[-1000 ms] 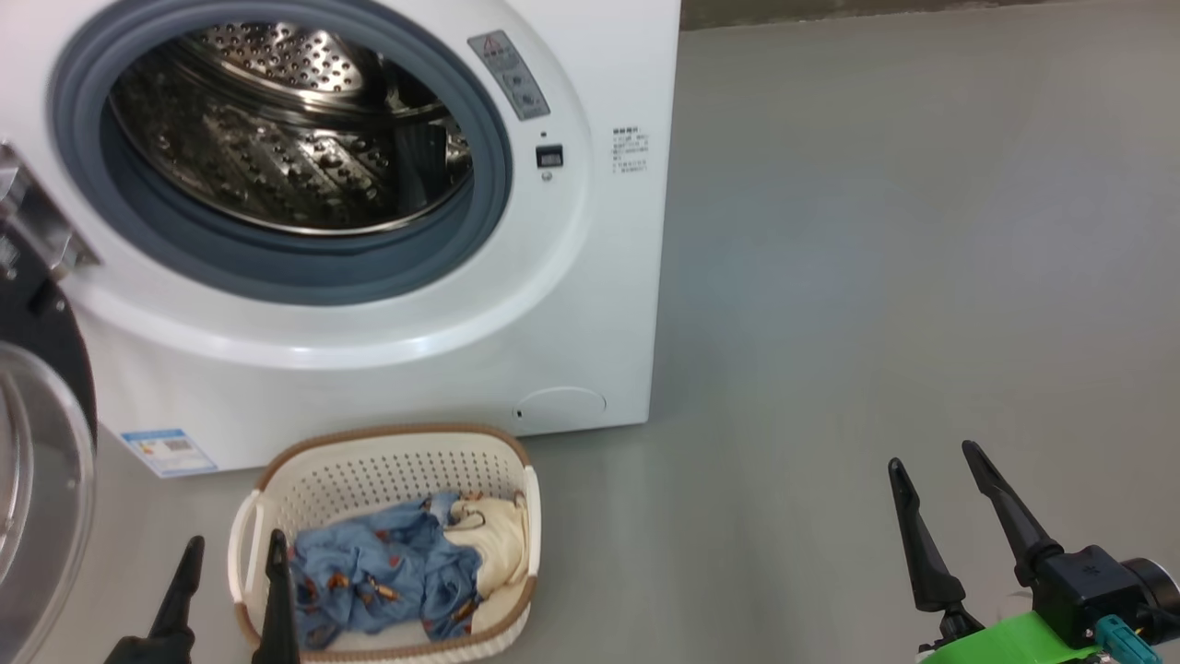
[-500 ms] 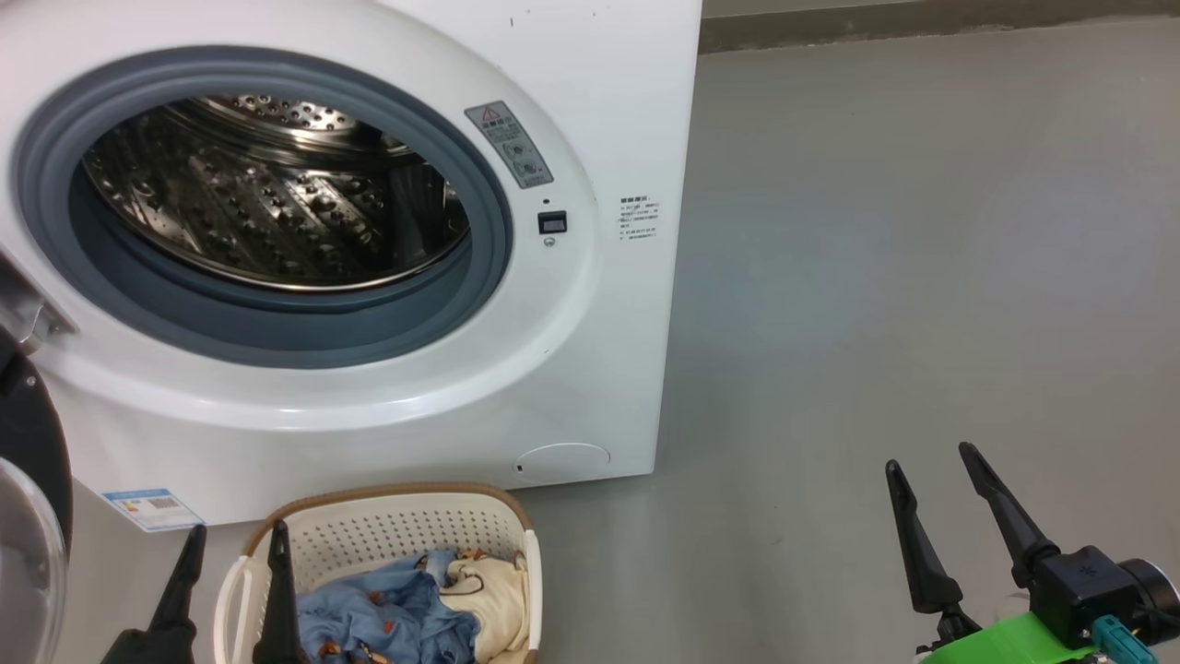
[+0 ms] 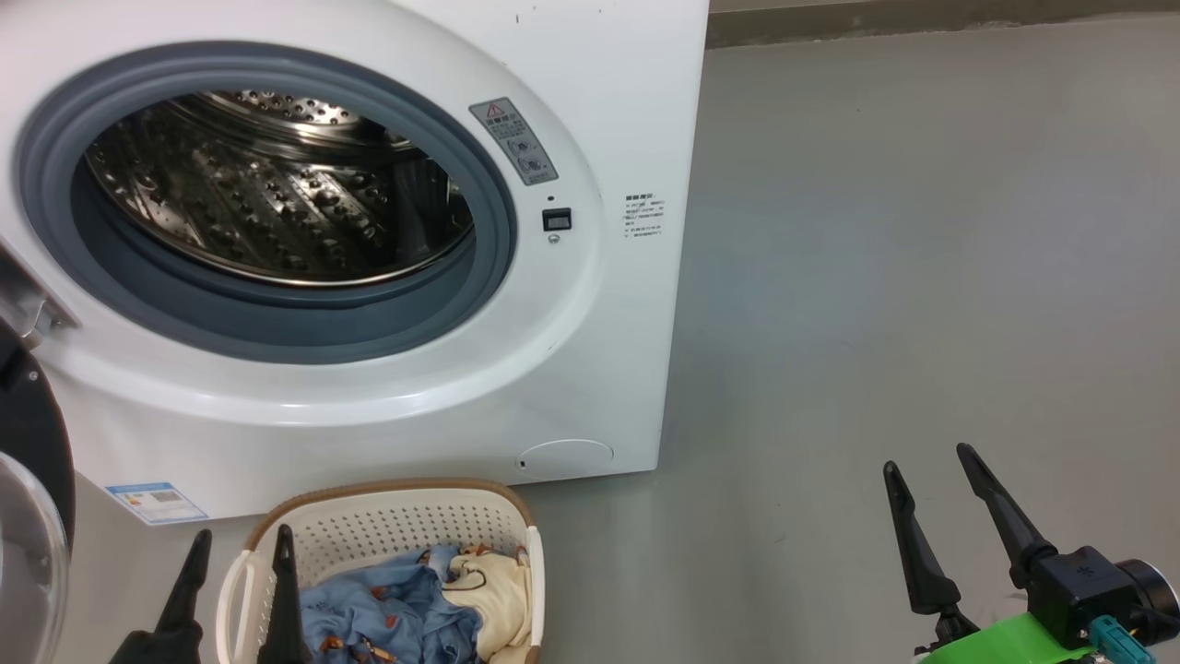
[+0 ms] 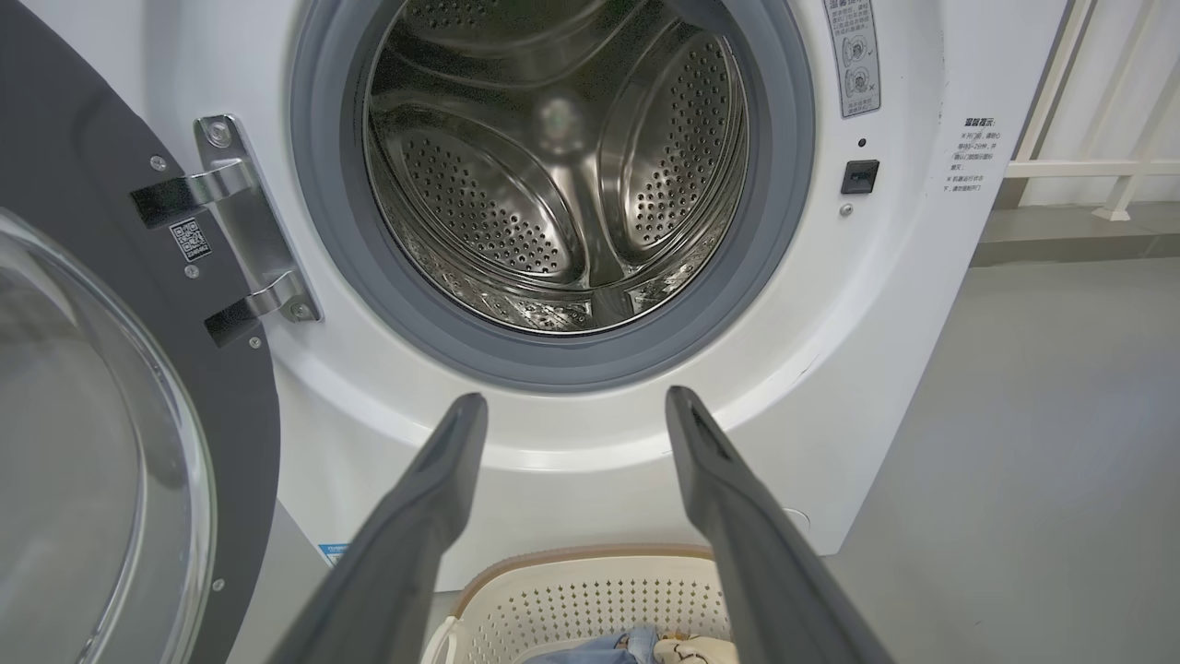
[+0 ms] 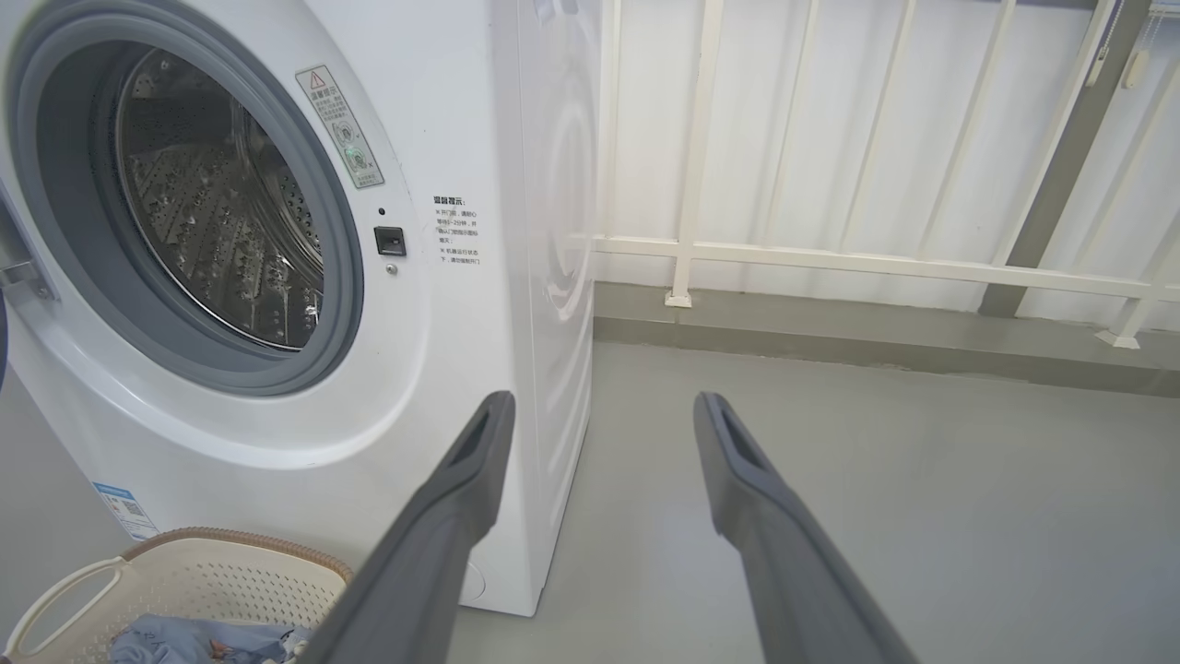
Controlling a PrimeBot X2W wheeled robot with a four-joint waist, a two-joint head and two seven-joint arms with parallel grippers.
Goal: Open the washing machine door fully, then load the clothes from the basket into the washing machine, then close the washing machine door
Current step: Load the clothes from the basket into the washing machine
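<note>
The white washing machine [image 3: 572,369] stands with its steel drum [image 3: 277,203] exposed. The washing machine door [image 3: 37,461] is swung out to the left on its metal hinge [image 4: 240,231], black rim and glass dome showing. On the floor in front sits the cream basket [image 3: 387,512], holding the clothes: a blue printed garment [image 3: 387,618] and a cream one [image 3: 493,595]. My left gripper [image 3: 242,535] is open and empty over the basket's left handle, pointing at the drum opening [image 4: 573,398]. My right gripper [image 3: 927,458] hangs open and empty over bare floor, well right of the machine [image 5: 601,398].
Grey floor [image 3: 922,231] stretches to the right of the machine. A white railing [image 5: 830,258] on a low kerb runs behind it. The open door takes up the space left of the basket.
The head view has shifted, so the machine and basket sit lower in the picture than a second ago. Nothing in the scene has moved, and both grippers stay open.
</note>
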